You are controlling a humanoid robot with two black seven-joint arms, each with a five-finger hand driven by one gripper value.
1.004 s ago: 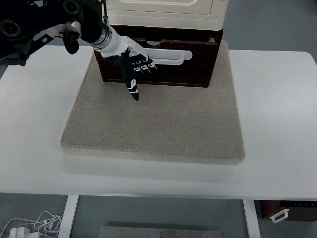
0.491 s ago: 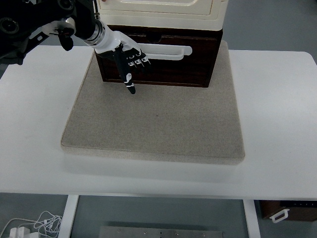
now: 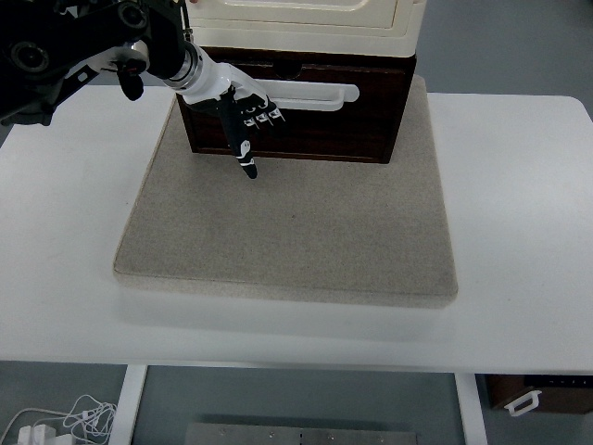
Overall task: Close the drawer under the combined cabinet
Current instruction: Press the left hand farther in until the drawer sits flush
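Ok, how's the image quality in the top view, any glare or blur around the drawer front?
Top view: sharp overall, no motion blur on the left robot hand; even, soft lighting; the white table is bright but not blown out; the dark drawer front is shadowed under the cream cabinet, though its white handle stays clearly readable.

You see drawer (image 3: pixel 315 116) front in dark brown wood, slight sheen; its handle (image 3: pixel 310 94) smooth white plastic, glossy. Cabinet body (image 3: pixel 306 19) above looks cream plastic, smooth, glossy. Mat (image 3: pixel 296 232) under cabinet: grey-beige cloth or felt, matt, rough grain. Table (image 3: pixel 519 222) top smooth white, matt. Left hand (image 3: pixel 236 107): glossy white plastic shell, black fingers (image 3: pixel 246 158) with white joints; wrist shows polished metal ring, arm black, semi-gloss.
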